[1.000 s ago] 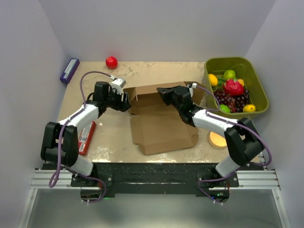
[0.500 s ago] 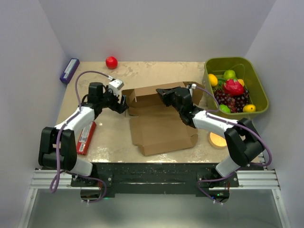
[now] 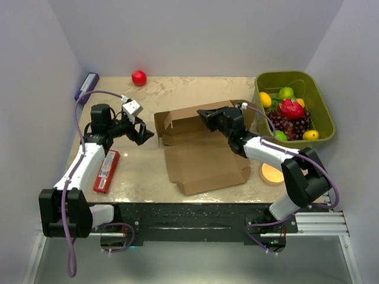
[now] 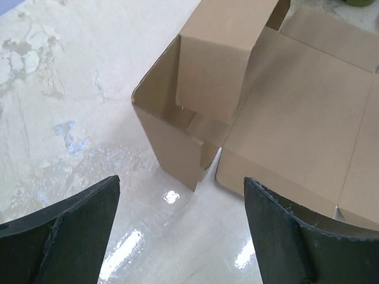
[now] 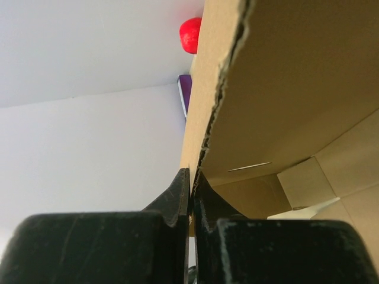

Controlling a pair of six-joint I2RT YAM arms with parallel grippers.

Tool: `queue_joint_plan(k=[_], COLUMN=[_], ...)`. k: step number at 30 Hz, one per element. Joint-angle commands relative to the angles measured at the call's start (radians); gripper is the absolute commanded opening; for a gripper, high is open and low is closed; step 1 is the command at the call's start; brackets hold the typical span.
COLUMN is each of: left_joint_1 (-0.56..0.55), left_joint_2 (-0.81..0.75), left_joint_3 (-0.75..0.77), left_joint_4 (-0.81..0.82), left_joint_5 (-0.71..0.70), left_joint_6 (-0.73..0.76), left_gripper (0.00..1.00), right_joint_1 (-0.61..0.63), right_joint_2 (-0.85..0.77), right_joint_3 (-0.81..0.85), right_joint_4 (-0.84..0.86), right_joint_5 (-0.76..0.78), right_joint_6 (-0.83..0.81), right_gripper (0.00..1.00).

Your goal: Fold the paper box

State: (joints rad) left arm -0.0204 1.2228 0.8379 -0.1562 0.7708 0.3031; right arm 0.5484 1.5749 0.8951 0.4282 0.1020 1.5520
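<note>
Two grippers, split jobs: right gripper (image 5: 190,177) pinches paper box (image 3: 204,163) rear wall, props it upright for folding; left gripper (image 3: 144,135) wide, empty, apart from box, toward bench (image 3: 177,89) L edge.

Hidden behind the paper box (image 5: 284,89)
Its wall covers most of the purple box (image 5: 184,92) and part of the red ball (image 5: 190,35).

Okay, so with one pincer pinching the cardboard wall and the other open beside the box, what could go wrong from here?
The right pincer is shut on just the thin edge of a raised wall of the paper box; a hard pull might tear it or slip off. The left pincer is open, clear of the box, so the upright left flap is unsupported and might fall.
</note>
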Motion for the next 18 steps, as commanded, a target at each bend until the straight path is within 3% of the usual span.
queue_joint_plan(k=[1, 5, 9, 12, 18], left_joint_1=[0.063, 0.069, 0.060, 0.047, -0.010], left_joint_2=[0.069, 0.168, 0.193, 0.242, 0.362], left_joint_3=[0.024, 0.061, 0.026, 0.032, 0.092], left_joint_4=[-0.006, 0.021, 0.202, 0.248, 0.233], left_joint_5=[0.068, 0.022, 0.079, 0.126, 0.185], left_joint_6=[0.041, 0.012, -0.073, -0.105, -0.108], left_gripper=[0.88, 0.82, 0.77, 0.76, 0.75], right_joint_1=[-0.025, -0.024, -0.024, -0.025, -0.024], right_joint_2=[-0.033, -0.038, -0.032, -0.030, -0.038], right_joint_3=[-0.016, -0.025, -0.021, -0.015, -0.019], right_joint_4=[-0.062, -0.054, -0.043, -0.046, -0.051], right_joint_5=[-0.031, -0.036, -0.045, -0.048, -0.030], right_joint_6=[-0.046, -0.050, -0.049, -0.055, -0.066], right_gripper=[0.00, 0.00, 0.00, 0.00, 0.00])
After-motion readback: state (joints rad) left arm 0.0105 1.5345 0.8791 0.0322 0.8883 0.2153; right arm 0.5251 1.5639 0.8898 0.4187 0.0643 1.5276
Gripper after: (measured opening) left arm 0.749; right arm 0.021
